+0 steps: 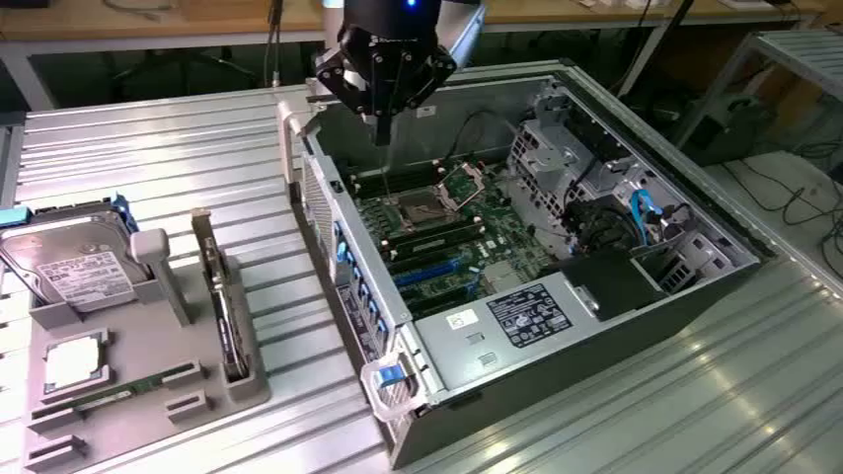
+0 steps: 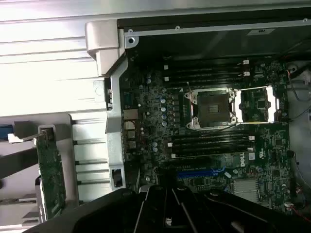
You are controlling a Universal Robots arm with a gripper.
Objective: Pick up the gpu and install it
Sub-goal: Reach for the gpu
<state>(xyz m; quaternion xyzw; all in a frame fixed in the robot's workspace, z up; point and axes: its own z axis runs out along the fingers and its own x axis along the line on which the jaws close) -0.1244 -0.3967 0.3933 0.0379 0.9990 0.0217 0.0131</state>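
Note:
The gpu [image 1: 219, 296] stands on edge in a slot of the grey holder tray [image 1: 197, 420] at the exterior view's left, its silver bracket end pointing away. The wrist view shows its green board side [image 2: 50, 171]. My black gripper [image 1: 382, 128] hangs above the far rim of the open computer case [image 1: 633, 326], well away from the gpu. Its fingers come together in one narrow tip with nothing between them. The gripper [image 2: 164, 206] also appears in the wrist view, looking down on the motherboard [image 2: 146, 104] and its blue slot [image 2: 201, 172].
On the tray a silver hard drive [image 1: 77, 265] leans in a stand, with a square processor [image 1: 74, 361] and a narrow green RAM stick [image 1: 132, 387] nearby. The case lies on a ribbed metal table [image 1: 197, 148]. Blue cables [image 1: 643, 212] sit inside the case.

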